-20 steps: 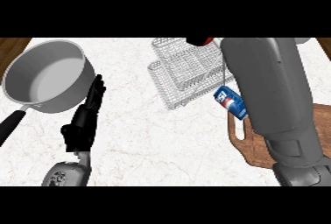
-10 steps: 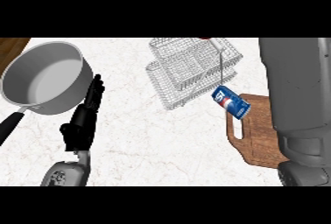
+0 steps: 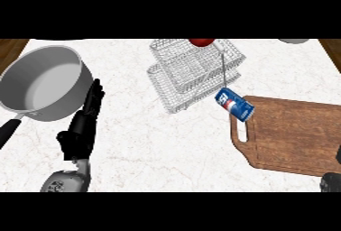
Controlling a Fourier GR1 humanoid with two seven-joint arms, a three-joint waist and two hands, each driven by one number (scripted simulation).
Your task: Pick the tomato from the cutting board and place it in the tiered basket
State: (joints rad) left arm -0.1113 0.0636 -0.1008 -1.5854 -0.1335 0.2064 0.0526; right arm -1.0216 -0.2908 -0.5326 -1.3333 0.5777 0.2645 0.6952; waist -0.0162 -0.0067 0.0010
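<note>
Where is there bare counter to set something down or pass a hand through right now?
The widest bare counter lies nearer the robot than the basket, between the left hand and the cutting board. The board's top is bare too. Crowded: the can fills the gap between basket and board, and the pot sits close by the left hand.

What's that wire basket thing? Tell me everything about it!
The tiered basket is silvery wire mesh: two square trays, one stacked above the other, with a thin rod on its right side. It stands on the white counter. A red tomato shows at its far edge.
</note>
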